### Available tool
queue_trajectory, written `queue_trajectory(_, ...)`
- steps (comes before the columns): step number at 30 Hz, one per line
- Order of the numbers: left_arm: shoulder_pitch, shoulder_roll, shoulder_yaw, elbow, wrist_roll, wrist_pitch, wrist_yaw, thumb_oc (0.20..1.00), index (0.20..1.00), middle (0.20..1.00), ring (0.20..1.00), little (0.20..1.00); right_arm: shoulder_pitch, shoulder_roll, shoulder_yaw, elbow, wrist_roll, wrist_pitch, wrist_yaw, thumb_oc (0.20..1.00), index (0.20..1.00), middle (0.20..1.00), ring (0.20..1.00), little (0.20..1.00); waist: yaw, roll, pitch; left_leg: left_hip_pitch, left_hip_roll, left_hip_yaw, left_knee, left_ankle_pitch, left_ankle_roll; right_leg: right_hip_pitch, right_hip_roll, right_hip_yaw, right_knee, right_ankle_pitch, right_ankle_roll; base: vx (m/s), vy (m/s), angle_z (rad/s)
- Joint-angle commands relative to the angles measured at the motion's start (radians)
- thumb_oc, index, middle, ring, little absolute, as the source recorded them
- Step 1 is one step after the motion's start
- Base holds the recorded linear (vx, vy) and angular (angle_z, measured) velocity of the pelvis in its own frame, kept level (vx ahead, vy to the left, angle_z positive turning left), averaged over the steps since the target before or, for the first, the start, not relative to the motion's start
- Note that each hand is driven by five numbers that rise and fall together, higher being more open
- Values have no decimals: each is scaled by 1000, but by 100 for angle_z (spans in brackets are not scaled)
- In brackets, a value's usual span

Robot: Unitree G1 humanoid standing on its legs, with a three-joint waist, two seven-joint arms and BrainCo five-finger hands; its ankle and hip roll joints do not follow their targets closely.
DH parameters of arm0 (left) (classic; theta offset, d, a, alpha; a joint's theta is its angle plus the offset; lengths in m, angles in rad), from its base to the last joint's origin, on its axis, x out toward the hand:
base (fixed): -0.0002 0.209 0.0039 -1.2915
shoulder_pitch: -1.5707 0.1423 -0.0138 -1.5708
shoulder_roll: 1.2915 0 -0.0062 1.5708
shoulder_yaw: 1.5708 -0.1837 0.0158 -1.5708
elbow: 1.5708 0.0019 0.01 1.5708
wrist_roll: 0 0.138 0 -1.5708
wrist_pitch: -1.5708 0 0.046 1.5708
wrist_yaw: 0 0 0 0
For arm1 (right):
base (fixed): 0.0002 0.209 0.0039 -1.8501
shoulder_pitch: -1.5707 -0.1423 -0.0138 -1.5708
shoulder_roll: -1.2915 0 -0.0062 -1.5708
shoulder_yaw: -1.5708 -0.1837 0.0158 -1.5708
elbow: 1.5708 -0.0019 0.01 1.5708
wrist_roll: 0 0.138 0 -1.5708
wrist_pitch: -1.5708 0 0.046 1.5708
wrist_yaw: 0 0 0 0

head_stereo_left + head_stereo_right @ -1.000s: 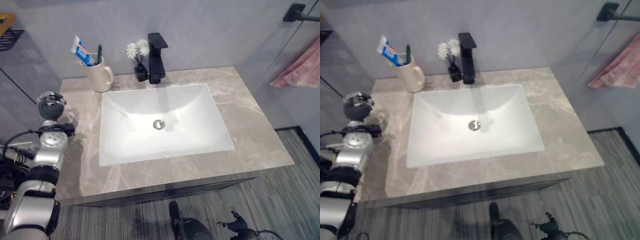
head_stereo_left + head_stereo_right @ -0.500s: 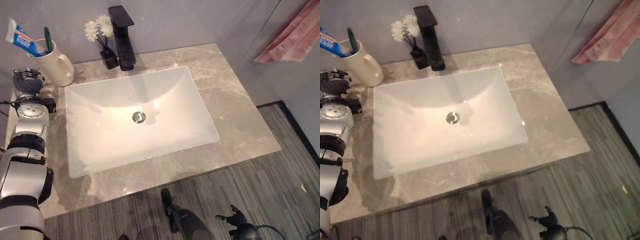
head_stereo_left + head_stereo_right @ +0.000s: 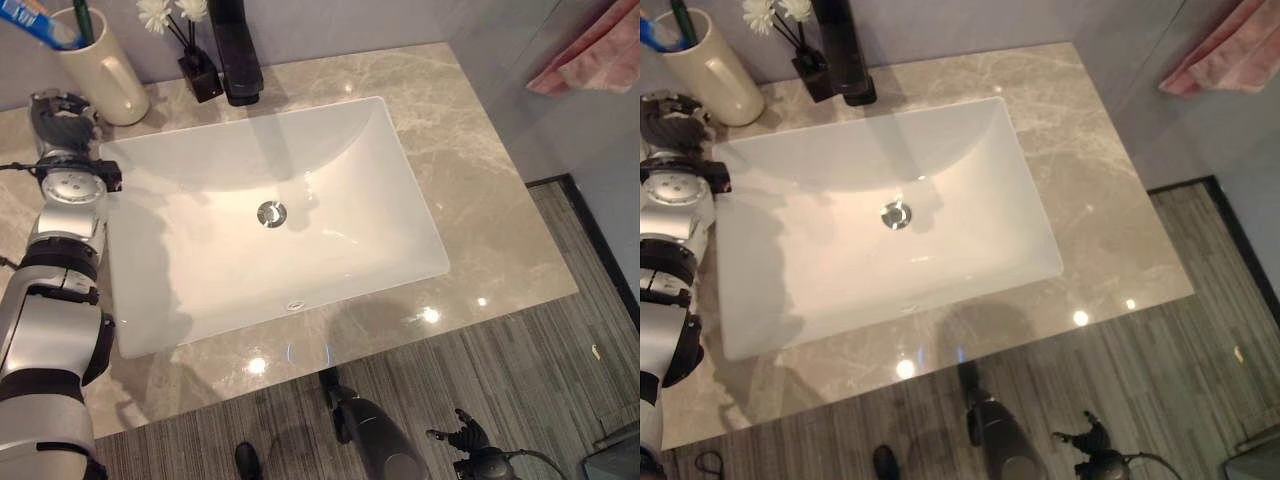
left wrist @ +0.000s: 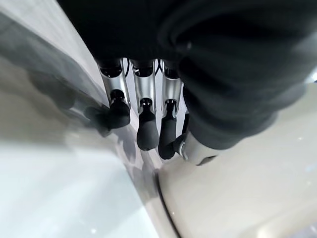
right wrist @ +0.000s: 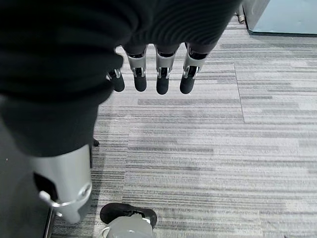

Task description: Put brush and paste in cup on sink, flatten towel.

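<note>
Shift of the whole left eye view against a second ago, read as the camera's own move and not the things'. Brush (image 3: 83,22) and paste (image 3: 35,22) standing in the cup (image 3: 100,70) on the surface (image 3: 480,200), so that half judged done. Left hand (image 3: 58,112) just beside the cup, nearer it than a second ago. Pink towel (image 3: 590,60) well apart from the cup, far across the sink (image 3: 270,260), hanging and less in sight now; probably next. Same layout in the right eye view. In the left wrist view, fingers (image 4: 143,129) curled nearly shut and holding nothing, the cup's cream wall close by. In the right wrist view, right hand (image 5: 139,74) with straight fingers, holding nothing, over grey floor (image 5: 198,148).
</note>
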Motion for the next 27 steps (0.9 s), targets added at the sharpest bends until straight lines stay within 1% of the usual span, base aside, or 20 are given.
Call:
queue_trajectory(1, -73, -26, -11, -33, -17, -35, -6, 200, 200, 200, 200, 200, -4, -12, 9, -6, 22, -11, -2, 1000, 1000, 1000, 1000, 1000, -36, 30, 31, 224, -76, 21, 10, 202, 44, -47, -32, 66, 16, 56, 128, -16, 25, 14)
queue_trajectory(2, -76, -29, -11, -29, -17, -39, -6, 200, 200, 200, 200, 200, -7, -12, 10, -4, 22, -12, -2, 1000, 1000, 1000, 1000, 1000, -37, 32, 32, 218, -77, 19, 10, 200, 43, -52, -35, 66, 18, 56, 130, -9, 27, 11)
queue_trajectory(4, -99, -61, -26, -60, -40, -55, -2, 200, 200, 200, 200, 200, -20, -13, 15, -36, 29, -19, -5, 1000, 1000, 1000, 1000, 1000, -38, 41, 33, 200, -75, 10, 10, 198, 40, -67, -46, 59, 23, 59, 133, -16, 38, 11)
queue_trajectory(7, -110, -69, -31, -95, -51, -71, 9, 200, 200, 200, 200, 200, -28, -17, 24, -86, 30, -30, -8, 1000, 1000, 1000, 1000, 1000, -38, 45, 34, 180, -74, 1, 10, 197, 36, -83, -54, 55, 32, 61, 136, -14, 34, 12)
queue_trajectory(11, -115, -98, -3, -45, -12, -52, 79, 200, 200, 200, 200, 200, -42, -5, 47, -112, 29, -39, -17, 1000, 1000, 1000, 1000, 1000, -39, 43, 35, 168, -75, -8, 10, 187, 33, -99, -71, 43, 66, 54, 139, -5, 24, 6)
queue_trajectory(12, -115, -115, -2, -56, 27, -43, 113, 200, 200, 200, 200, 200, -45, -2, 53, -107, 27, -39, -21, 1000, 1000, 1000, 1000, 1000, -39, 42, 35, 168, -76, -12, 10, 182, 34, -99, -78, 38, 75, 52, 140, -4, 13, 6)
queue_trajectory(13, -115, -115, -2, -57, 27, -43, 113, 200, 200, 200, 200, 200, -45, -2, 53, -107, 27, -39, -21, 1000, 1000, 1000, 1000, 1000, -40, 43, 36, 168, -76, -12, 10, 182, 34, -99, -79, 38, 75, 52, 140, 2, 19, 11)
queue_trajectory(14, -87, -149, 24, -100, 56, -41, 161, 200, 200, 200, 200, 200, -49, 4, 55, -96, 22, -34, -32, 1000, 1000, 1000, 1000, 1000, -33, 40, 36, 175, -77, -28, 10, 171, 37, -88, -91, 29, 89, 45, 143, 0, 13, 12)
queue_trajectory(15, -84, -149, 26, -104, 58, -40, 163, 200, 200, 200, 200, 200, -48, 3, 55, -96, 22, -34, -32, 1000, 1000, 1000, 1000, 1000, -35, 40, 36, 175, -78, -29, 10, 171, 37, -87, -92, 28, 89, 45, 143, 3, 16, 16)
queue_trajectory(16, -63, -161, 40, -124, 70, -39, 180, 200, 200, 200, 200, 200, -51, 4, 59, -86, 16, -31, -35, 1000, 1000, 1000, 1000, 1000, -31, 38, 37, 181, -79, -36, 10, 160, 41, -81, -99, 23, 99, 39, 144, 14, 6, 22)
queue_trajectory(18, 2, -209, 81, -243, 100, -51, 230, 200, 200, 200, 200, 200, -50, 5, 57, -69, 6, -23, -41, 1000, 1000, 1000, 1000, 1000, -20, 33, 35, 196, -81, -52, 10, 138, 48, -59, -116, 8, 115, 30, 146, 9, 18, 29)
queue_trajectory(19, 72, -252, 100, -339, 142, -55, 249, 200, 200, 200, 200, 200, -46, 6, 48, -46, -5, -14, -45, 1000, 1000, 1000, 1000, 1000, -6, 30, 35, 217, -82, -72, 10, 113, 55, -29, -135, -7, 132, 17, 147, -6, 32, 33)
queue_trajectory(20, 118, -278, 114, -418, 176, -55, 264, 200, 200, 200, 200, 200, -44, 6, 44, -35, -14, -8, -47, 1000, 1000, 1000, 1000, 1000, 4, 26, 34, 225, -85, -84, 10, 101, 59, -11, -148, -20, 141, 14, 149, -9, 28, 34)
queue_trajectory(21, 122, -279, 116, -423, 178, -52, 265, 200, 200, 200, 200, 200, -43, 6, 45, -35, -14, -8, -47, 1000, 1000, 1000, 1000, 1000, 1, 26, 32, 221, -87, -88, 10, 105, 59, -10, -151, -21, 135, 19, 149, -21, 42, 45)
queue_trajectory(22, 187, -309, 123, -499, 236, -45, 264, 200, 200, 200, 200, 200, -42, 6, 28, -19, -17, -2, -48, 1000, 1000, 1000, 1000, 1000, 16, 18, 27, 235, -92, -110, 10, 82, 66, 22, -171, -34, 144, 11, 150, -16, 54, 47)
queue_trajectory(23, 229, -324, 130, -550, 264, -46, 261, 200, 200, 200, 200, 200, -37, 5, 22, -12, -18, -1, -46, 1000, 1000, 1000, 1000, 1000, 23, 15, 26, 247, -92, -120, 10, 67, 69, 42, -180, -43, 155, 2, 151, -16, 55, 52)
queue_trajectory(24, 231, -324, 131, -553, 265, -45, 262, 200, 200, 200, 200, 200, -37, 5, 22, -12, -18, -1, -46, 1000, 1000, 1000, 1000, 1000, 20, 14, 24, 243, -95, -123, 10, 70, 70, 43, -183, -44, 149, 8, 151, -29, 74, 55)
queue_trajectory(25, 294, -339, 134, -639, 311, -47, 252, 200, 200, 200, 200, 200, -42, 6, 10, -3, -23, 2, -46, 1000, 1000, 1000, 1000, 1000, 37, 5, 15, 253, -101, -139, 10, 49, 79, 71, -198, -53, 151, 6, 153, -33, 57, 48)
queue_trajectory(26, 297, -339, 135, -644, 312, -45, 252, 200, 200, 200, 200, 200, -41, 6, 10, -3, -23, 1, -46, 1000, 1000, 1000, 1000, 1000, 35, 5, 15, 254, -101, -141, 10, 49, 79, 73, -199, -54, 151, 7, 154, -33, 93, 47)
queue_trajectory(27, 330, -344, 135, -687, 336, -52, 245, 200, 200, 200, 200, 200, -41, 9, 7, 6, -26, 5, -45, 1000, 1000, 1000, 1000, 1000, 44, -2, 8, 260, -108, -150, 10, 29, 86, 88, -208, -58, 149, 8, 155, -20, 107, 47)
